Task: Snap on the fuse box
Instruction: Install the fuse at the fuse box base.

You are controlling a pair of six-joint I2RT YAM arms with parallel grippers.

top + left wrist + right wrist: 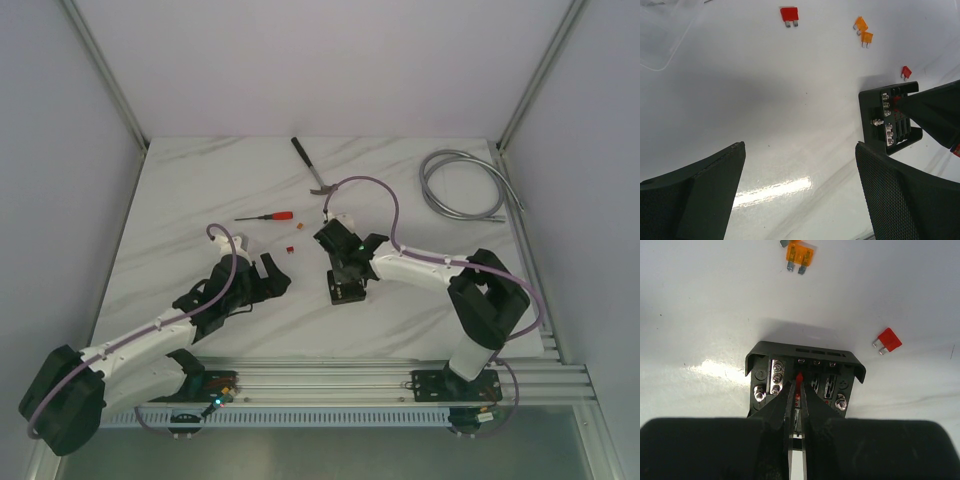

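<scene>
Left gripper hangs with jaws wide apart, the fuse box at its three o'clock. Right gripper is pinched on a small red fuse inside the open box. I judge loading unfinished, with orange fuses loose at twelve o'clock and the snap-on step not yet done.

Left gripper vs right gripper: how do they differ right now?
The left gripper stands wide open and empty; the right gripper is shut on a red fuse. The left gripper hangs over bare table; the right gripper is down inside the fuse box. Both are black and point down at the table.
</scene>
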